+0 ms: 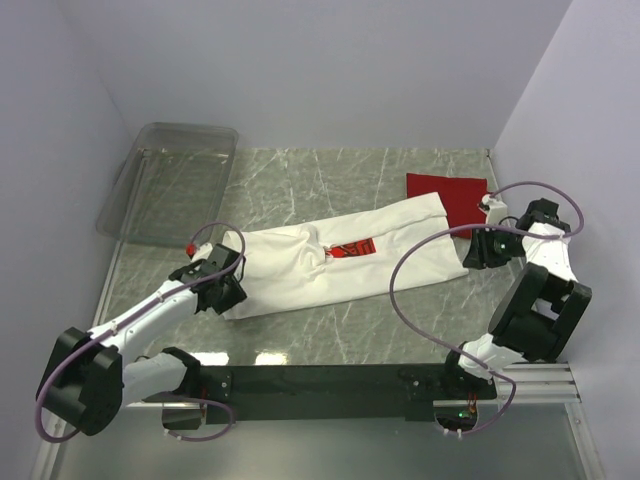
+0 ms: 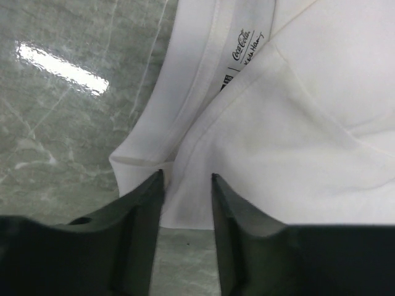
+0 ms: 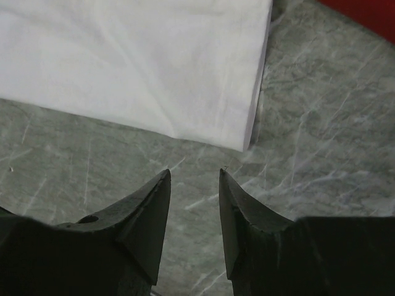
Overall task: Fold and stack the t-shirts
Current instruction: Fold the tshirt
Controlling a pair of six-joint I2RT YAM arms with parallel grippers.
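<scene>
– T-shirts: how many were there, and where did they lie?

– Two. The white t-shirt [image 1: 300, 265] lay as a long narrow band slanting across the middle of the marbled table [image 1: 330, 335], its red printed graphic [image 1: 352, 248] facing up. The red t-shirt [image 1: 450, 192] sat at the far right as a folded square. The white one's hem end reached its edge, though I could not tell whether it overlapped or only touched.

– Anything else to count?

– One clear plastic bin [image 1: 190, 130] at the far left, apart from both shirts. Two grippers, one at each end of the white shirt.

– How did they stand?

– The left gripper [image 2: 187, 182] was at the collar end, fingers apart. A corner of cloth below the neck label [image 2: 244, 46] lay in the gap between them, and nothing was clamped. The right gripper [image 3: 194, 179] hovered over bare table just short of the hem corner, jaws parted, holding nothing.

– Which step was that?

– By my reading, the folding of the white shirt. Its sides seemed already turned in, and the end-to-end fold was not yet made. The red one looked finished.

– And the next move?

– Probably a pinch at each end. The left needed only to close on the cloth. The right had to reach the hem corner first. After that, both ends would need lifting together so the band folded evenly.
</scene>
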